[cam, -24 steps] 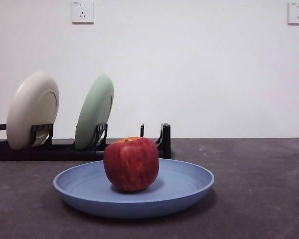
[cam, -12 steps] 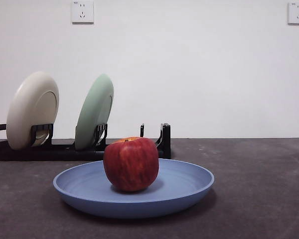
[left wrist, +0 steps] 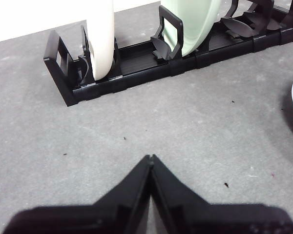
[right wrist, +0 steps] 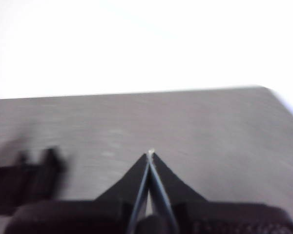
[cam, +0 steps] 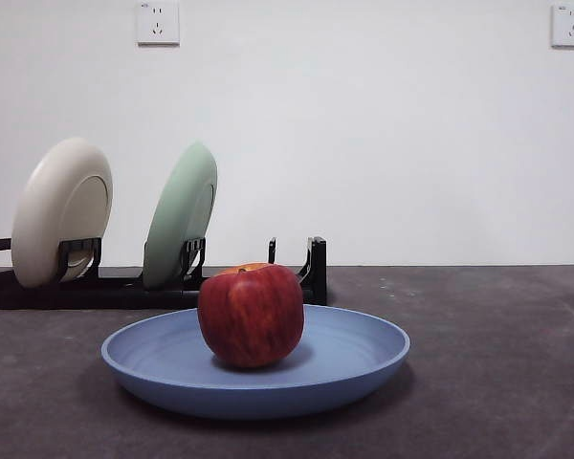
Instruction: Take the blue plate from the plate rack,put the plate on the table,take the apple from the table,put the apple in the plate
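While round and glossy, the apple (cam: 251, 316) sits in the matte blue plate (cam: 354, 359).

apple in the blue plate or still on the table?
In the plate: the apple sits inside the blue plate, which lies flat on the table. Neither gripper touches it.

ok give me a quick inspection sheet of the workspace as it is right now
surface: dark grey mottled table, a few small dark specks in the left wrist view.
job's things: blue plate lies flat on the table; apple sits upright in it, stem up; plate rack stands behind, its near slot empty.
clutter: cream plate and pale green plate stand on edge in the rack.
grippers: left claw shut, holding nothing, above bare table facing the rack; right claw shut, holding nothing, its view blurred.
cables: nothing seen.
surroundings: white wall with two sockets high up.
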### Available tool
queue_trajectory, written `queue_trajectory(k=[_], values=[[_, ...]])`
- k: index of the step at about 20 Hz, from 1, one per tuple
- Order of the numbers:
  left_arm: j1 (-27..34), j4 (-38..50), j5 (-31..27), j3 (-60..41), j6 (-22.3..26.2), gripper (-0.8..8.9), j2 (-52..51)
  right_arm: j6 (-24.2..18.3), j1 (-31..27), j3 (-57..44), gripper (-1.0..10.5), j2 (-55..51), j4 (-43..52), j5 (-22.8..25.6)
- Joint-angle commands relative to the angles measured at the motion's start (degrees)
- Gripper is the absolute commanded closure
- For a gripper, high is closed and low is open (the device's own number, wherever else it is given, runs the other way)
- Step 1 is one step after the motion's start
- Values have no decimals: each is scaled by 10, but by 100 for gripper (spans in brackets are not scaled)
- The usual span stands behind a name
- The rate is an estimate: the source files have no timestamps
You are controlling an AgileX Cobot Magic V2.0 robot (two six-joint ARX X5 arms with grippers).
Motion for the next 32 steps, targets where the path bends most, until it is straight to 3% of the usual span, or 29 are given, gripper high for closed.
queue_trajectory(k=[1, 3, 8, 14, 17, 23, 32], values=[[2, 4, -2, -7, -3, 817, 1, -80, -80, -169, 946, -51, 191, -177], [2, 5, -2, -7, -4, 817, 1, -80, -120, -262, 946, -108, 250, -189], [2, 4, -2, -7, -3, 817, 2, -105, -191, -403, 946, -248, 256, -182], [2, 4, -2, -7, -3, 817, 2, -103, -209, -513, 946, -370, 253, -186], [2, 4, -2, -7, -3, 817, 2, -103, -209, -546, 946, -395, 253, -187], [2, 4, -2, -7, -3, 817, 2, -103, -209, -549, 946, -444, 97, -187], [2, 4, -2, -7, -3, 817, 2, -105, -209, -549, 946, -471, 103, -182]])
